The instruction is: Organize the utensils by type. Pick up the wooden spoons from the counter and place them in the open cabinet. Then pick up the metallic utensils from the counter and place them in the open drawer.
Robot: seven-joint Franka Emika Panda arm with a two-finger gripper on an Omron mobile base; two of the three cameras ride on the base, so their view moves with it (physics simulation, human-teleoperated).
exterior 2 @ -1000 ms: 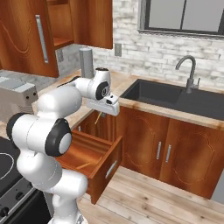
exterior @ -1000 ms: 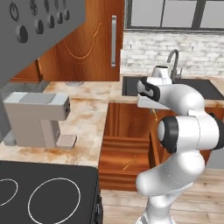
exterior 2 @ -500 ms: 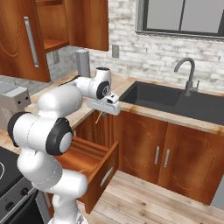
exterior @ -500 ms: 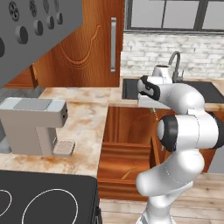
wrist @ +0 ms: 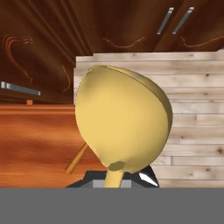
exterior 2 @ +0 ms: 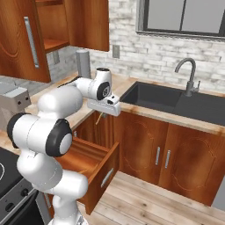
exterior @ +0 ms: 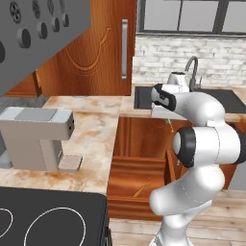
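**Wooden spoon held over the open drawer, cabinet yet to receive it**

While the white arm bends low in the left base view, its hand [exterior: 169,126] hangs just above the open drawer [exterior: 137,175], with a thin yellowish handle dangling from it; a slim utensil [exterior: 142,188] lies on the drawer floor, its material too small to tell. The marbled tabletop [exterior: 98,132] carries a grey coffee machine [exterior: 36,139]. From the right base view, the hand [exterior 2: 102,115] sits at the front edge of the tabletop beside the dark sink [exterior 2: 165,99], and the open cabinet [exterior 2: 50,26] stands up and to the left, well apart from it. Seen through the hand view, the wooden spoon [wrist: 122,127] has its pale bowl close to the lens, its neck pinched between the nearly shut fingers [wrist: 148,177], the drawer's interior beneath. By this evidence the task is mid-course: one spoon is in the grip but not yet shelved, and the metallic sorting may be partly done.
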